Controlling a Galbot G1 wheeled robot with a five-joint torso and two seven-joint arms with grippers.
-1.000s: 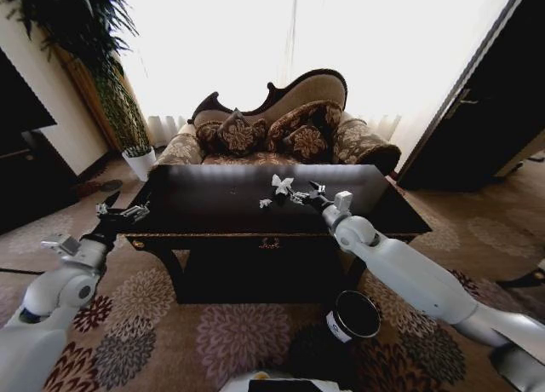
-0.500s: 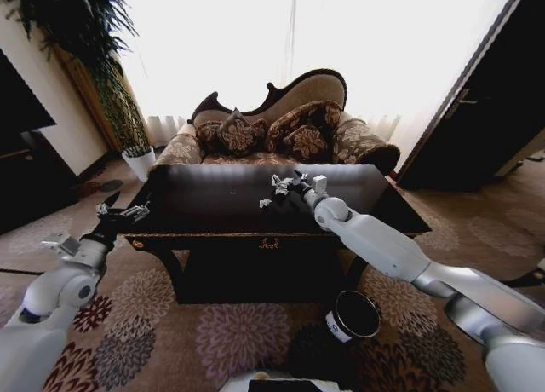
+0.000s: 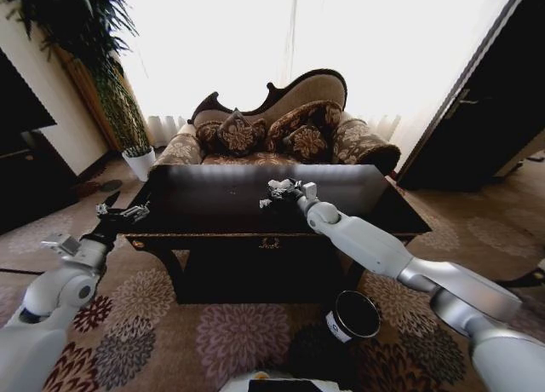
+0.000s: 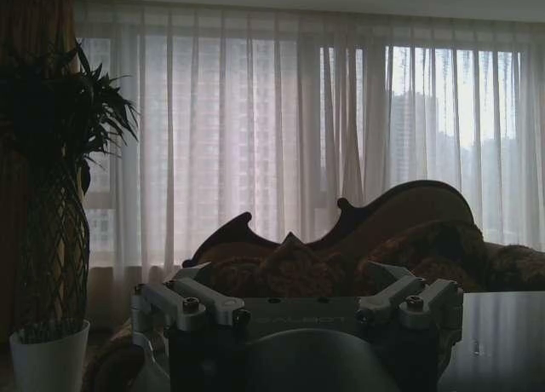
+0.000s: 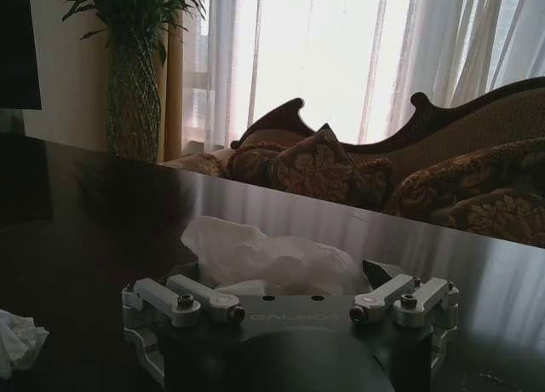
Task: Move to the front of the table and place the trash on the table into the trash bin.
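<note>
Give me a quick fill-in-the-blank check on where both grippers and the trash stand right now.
1. The right gripper reaches a crumpled white ____ on the glossy black table.
2. The small black cylindrical trash bin stands on the ____.
3. The left gripper hangs off the table's ____ end, holding nothing.
4. A second small white tissue scrap lies ____ the right gripper.

Missing words: tissue; carpet; left; beside

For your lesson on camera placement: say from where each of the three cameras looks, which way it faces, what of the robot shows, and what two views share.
Head view: high on the robot, facing forward and down at the table; both arms show.
Left wrist view: beside the table, facing the sofa and curtains; left gripper in the foreground.
Right wrist view: low over the tabletop, facing a crumpled tissue; right gripper with jaws open.
Shared: both wrist views show the sofa and potted plant.
</note>
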